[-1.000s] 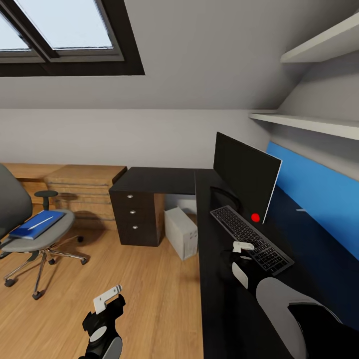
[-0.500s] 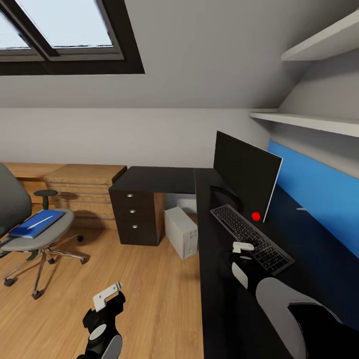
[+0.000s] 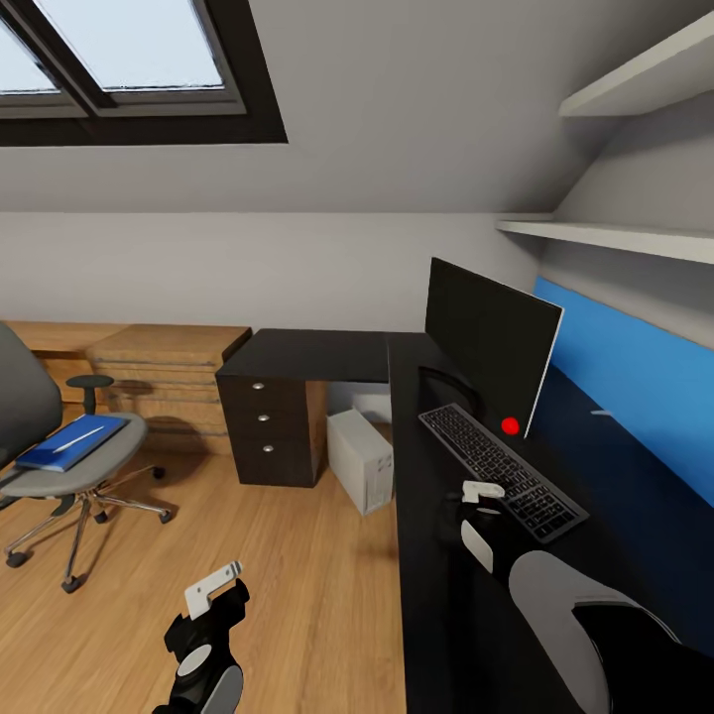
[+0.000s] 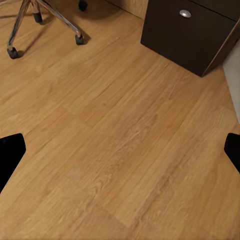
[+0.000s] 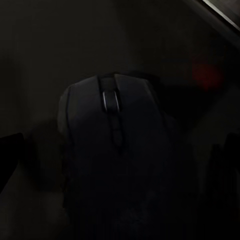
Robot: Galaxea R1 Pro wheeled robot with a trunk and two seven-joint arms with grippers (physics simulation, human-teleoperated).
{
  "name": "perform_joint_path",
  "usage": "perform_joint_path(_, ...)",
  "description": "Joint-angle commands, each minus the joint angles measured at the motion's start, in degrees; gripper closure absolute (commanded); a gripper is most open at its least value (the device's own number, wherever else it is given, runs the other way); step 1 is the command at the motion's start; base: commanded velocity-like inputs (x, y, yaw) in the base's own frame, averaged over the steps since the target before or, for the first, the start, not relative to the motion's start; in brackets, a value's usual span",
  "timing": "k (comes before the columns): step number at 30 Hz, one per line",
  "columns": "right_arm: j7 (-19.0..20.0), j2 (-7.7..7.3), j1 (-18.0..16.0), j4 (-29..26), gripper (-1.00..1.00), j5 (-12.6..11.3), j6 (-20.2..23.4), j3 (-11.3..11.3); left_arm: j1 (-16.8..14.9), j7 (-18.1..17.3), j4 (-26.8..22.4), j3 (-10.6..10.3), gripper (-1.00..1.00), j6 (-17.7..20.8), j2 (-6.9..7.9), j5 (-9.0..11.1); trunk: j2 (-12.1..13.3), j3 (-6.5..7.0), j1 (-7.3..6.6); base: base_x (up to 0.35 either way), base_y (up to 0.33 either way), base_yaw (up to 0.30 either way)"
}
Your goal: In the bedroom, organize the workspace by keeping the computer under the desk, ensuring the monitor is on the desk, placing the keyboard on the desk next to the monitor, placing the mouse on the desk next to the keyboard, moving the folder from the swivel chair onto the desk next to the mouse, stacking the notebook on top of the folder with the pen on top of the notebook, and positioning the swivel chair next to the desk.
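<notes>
My right hand (image 3: 483,508) hovers low over the long L-shaped black table (image 3: 476,615), just beside the near end of the slim dark-keyed keyboard with a silvery rim (image 3: 501,471). Through the right wrist camera, the small dark rounded mouse (image 5: 112,150) lies on the table directly between my two fingers, which stand apart on either side of it; I cannot tell whether they touch it. The wide black flat monitor (image 3: 488,342) stands on the table behind the keyboard. The light-grey box-shaped computer tower (image 3: 360,461) sits on the wooden floor (image 4: 120,150) under the table, near the black drawer unit with round silver knobs (image 3: 270,428). My left hand (image 3: 216,595) hangs open over bare floor, gripping nothing. Well off to the left, the grey upholstered swivel chair (image 3: 94,466) carries the flat bright-blue folder (image 3: 55,451) with the thin white pen (image 3: 79,438) lying on top.
</notes>
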Motion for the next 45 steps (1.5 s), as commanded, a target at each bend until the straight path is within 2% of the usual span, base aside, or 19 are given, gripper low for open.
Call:
perform_joint_path(1,-0.2,0.03,0.0,0.3,-1.0,-0.9,0.5,-0.2,-0.1,0.4,-0.1,-0.2,-1.0,0.3,0.07,0.1,0.0,-0.07,0.01,0.0,0.0,0.0)
perform_joint_path(9,-0.2,0.0,0.0,0.2,-1.0,-0.8,0.3,-0.2,-0.1,0.4,-0.1,-0.2,-1.0,0.3,0.07,0.1,0.0,-0.07,0.01,0.0,0.0,0.0)
perform_joint_path(10,-0.2,0.0,0.0,0.2,1.0,-0.8,0.3,-0.2,-0.1,0.4,-0.1,-0.2,-1.0,0.3,0.07,0.1,0.0,-0.07,0.01,0.0,0.0,0.0)
perform_joint_path(45,-0.1,0.12,0.0,-0.1,1.0,-1.0,0.3,-0.2,-0.1,0.3,-0.1,-0.3,-1.0,0.3,-0.02,0.1,0.0,-0.07,0.01,0.0,0.0,0.0)
